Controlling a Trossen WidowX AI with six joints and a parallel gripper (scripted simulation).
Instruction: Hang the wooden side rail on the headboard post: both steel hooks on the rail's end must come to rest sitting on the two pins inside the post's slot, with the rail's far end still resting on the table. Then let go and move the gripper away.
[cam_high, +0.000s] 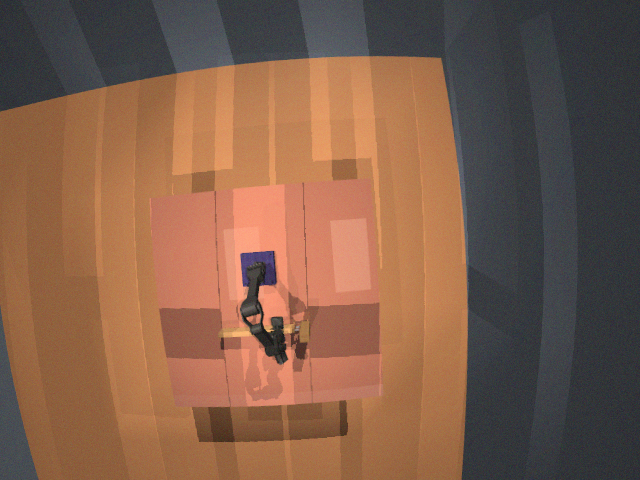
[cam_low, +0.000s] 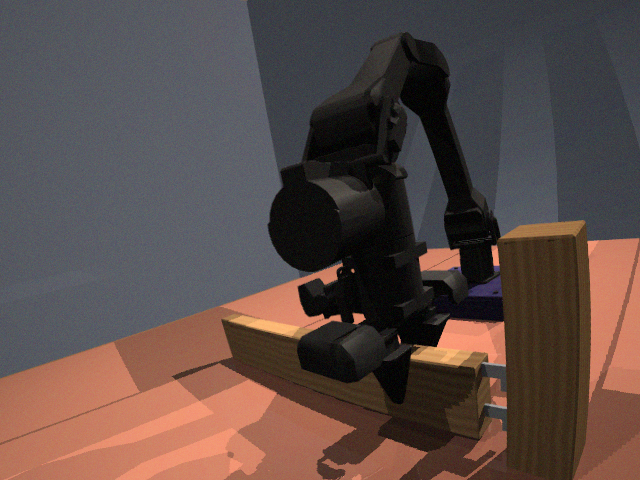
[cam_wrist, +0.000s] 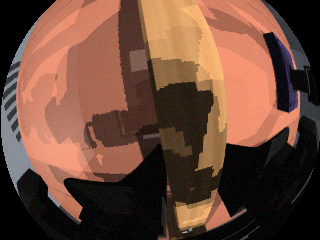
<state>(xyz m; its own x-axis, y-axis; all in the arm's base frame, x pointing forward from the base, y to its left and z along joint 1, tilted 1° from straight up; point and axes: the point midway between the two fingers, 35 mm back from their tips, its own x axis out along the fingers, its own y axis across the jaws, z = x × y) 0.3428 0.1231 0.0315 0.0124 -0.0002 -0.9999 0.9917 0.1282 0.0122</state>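
The wooden side rail (cam_high: 233, 333) (cam_low: 258, 338) (cam_wrist: 170, 37) runs lengthwise toward the headboard post (cam_high: 305, 331) (cam_low: 545, 351), which stands upright. My gripper (cam_low: 416, 372) (cam_wrist: 179, 145) points down and is shut on the rail near its hook end, one finger on each side. In the exterior view, the upper steel hook (cam_low: 493, 369) and the lower steel hook (cam_low: 495, 411) bridge a small gap between rail and post. Their tips pass behind the post's edge. The slot and pins are hidden, so seating cannot be told. The rail's far end is low, at or close to the table.
The arm's dark blue base plate (cam_high: 267, 279) (cam_low: 470, 307) (cam_wrist: 283, 75) lies behind the rail. The arm arches from it over the rail. The post stands just beyond the rail's hook end, close to the gripper. Shadows cross the pink table top (cam_high: 180, 248) (cam_low: 155, 428).
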